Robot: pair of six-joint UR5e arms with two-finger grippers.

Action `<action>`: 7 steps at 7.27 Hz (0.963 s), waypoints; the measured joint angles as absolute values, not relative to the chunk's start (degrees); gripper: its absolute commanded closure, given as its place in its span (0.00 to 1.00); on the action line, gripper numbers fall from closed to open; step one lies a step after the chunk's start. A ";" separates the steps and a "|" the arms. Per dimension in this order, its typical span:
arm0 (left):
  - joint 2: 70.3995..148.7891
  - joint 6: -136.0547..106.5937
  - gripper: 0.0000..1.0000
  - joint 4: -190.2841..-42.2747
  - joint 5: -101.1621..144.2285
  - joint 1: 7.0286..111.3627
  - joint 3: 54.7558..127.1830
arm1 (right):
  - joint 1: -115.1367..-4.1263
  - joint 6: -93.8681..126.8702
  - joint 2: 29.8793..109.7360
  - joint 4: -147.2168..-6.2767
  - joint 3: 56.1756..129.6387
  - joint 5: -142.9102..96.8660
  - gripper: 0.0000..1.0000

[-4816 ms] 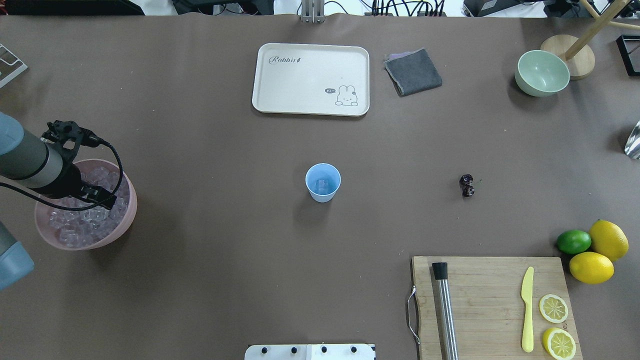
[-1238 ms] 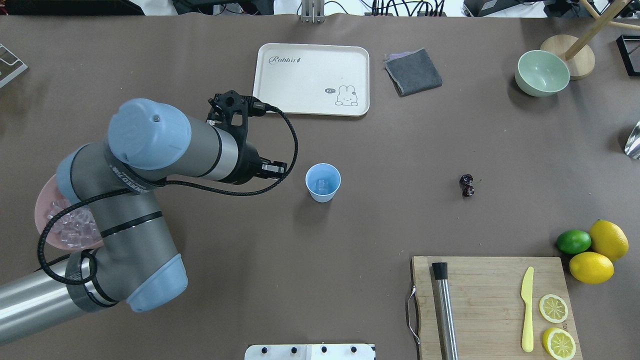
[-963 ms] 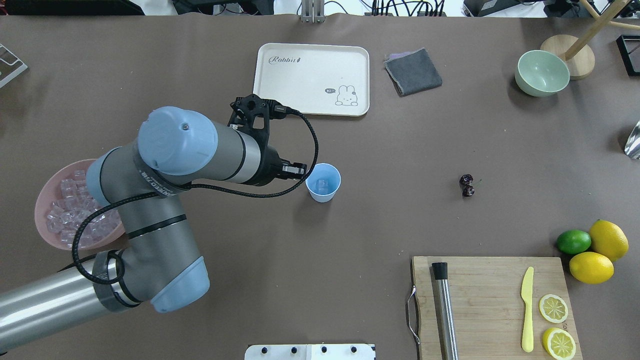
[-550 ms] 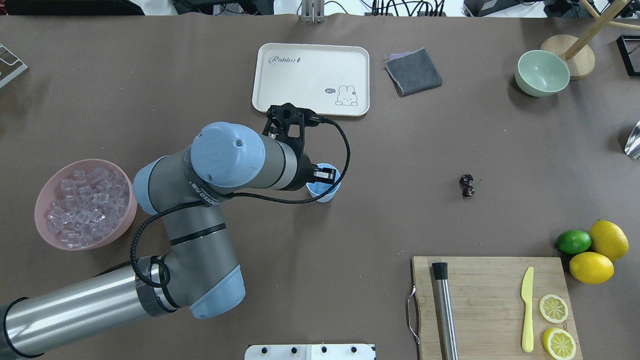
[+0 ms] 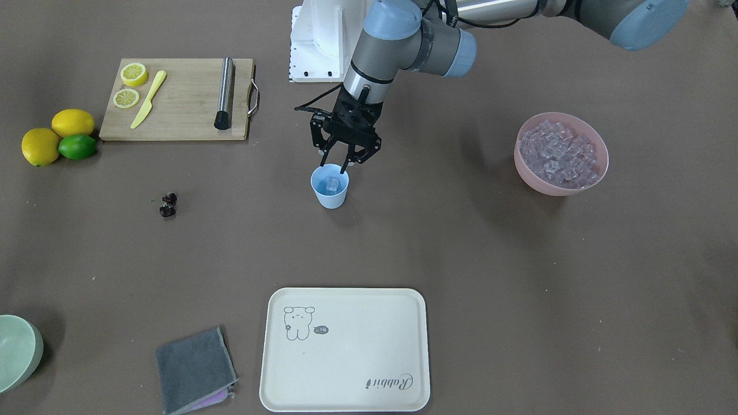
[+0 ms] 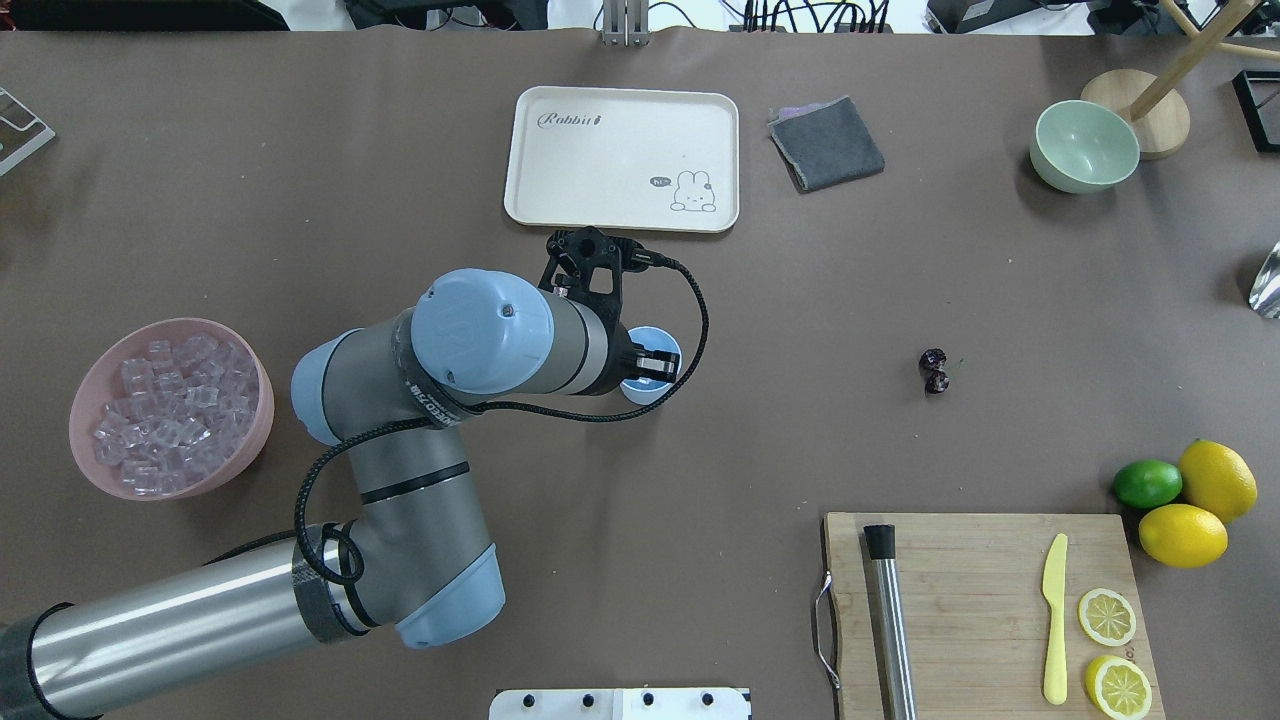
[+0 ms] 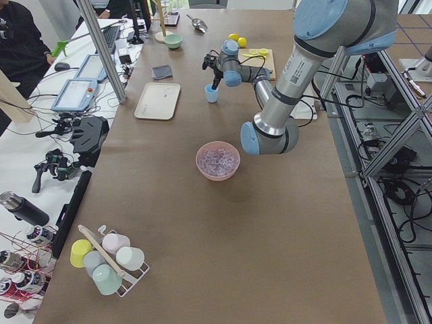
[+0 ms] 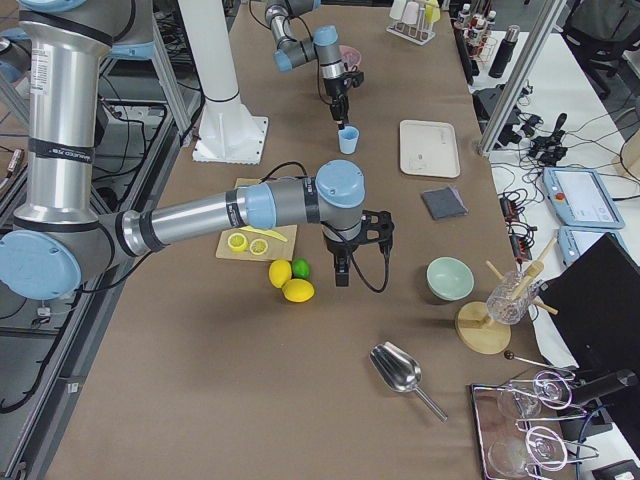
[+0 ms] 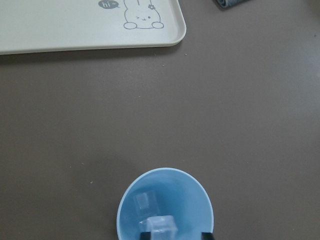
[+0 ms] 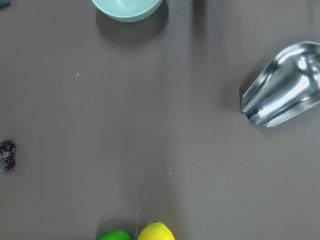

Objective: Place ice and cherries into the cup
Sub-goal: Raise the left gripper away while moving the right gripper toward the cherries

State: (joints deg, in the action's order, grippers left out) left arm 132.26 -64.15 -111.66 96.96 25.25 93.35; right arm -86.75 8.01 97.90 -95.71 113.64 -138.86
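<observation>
The pale blue cup (image 5: 330, 195) stands mid-table, also in the left wrist view (image 9: 165, 200). My left gripper (image 5: 334, 168) hangs right over its mouth, fingers apart and open. Two clear ice cubes (image 9: 159, 224) show inside the cup, one beside my fingertip. The pink bowl (image 6: 255, 400) of ice (image 6: 165, 415) sits at the table's left. The dark cherries (image 6: 934, 370) lie on the table right of the cup, also in the right wrist view (image 10: 6, 155). My right gripper (image 8: 341, 272) hovers near the lemons, far from the cup; I cannot tell whether it is open or shut.
A cream tray (image 6: 625, 158) and grey cloth (image 6: 826, 143) lie beyond the cup. A pale green bowl (image 6: 1084, 146) is far right. A cutting board (image 6: 980, 610) holds a yellow knife, a metal rod and lemon slices, beside lemons and a lime (image 6: 1147, 483). A metal scoop (image 10: 282, 85) lies nearby.
My left arm swung from the pink bowl rightward to the cup and now stands over it. The cup showed one cube before; two show now.
</observation>
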 measured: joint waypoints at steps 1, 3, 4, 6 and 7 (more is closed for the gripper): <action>132.54 -65.18 0.03 -111.53 97.01 25.47 93.88 | -86.75 7.97 97.94 -95.31 113.69 -138.76 0.00; 131.86 -65.73 0.03 -109.64 99.08 29.27 97.20 | -85.94 8.32 97.10 -93.83 113.63 -138.77 0.00; 130.02 -64.56 0.03 -106.59 102.24 32.95 100.52 | -84.49 8.41 96.15 -92.86 113.50 -138.01 0.00; 124.71 -57.84 0.03 -100.60 108.52 41.35 107.70 | -79.53 11.26 93.69 -91.39 113.20 -136.29 0.00; 122.50 -54.29 0.03 -99.28 111.10 45.08 109.52 | -76.69 14.05 92.13 -91.17 113.04 -135.91 0.00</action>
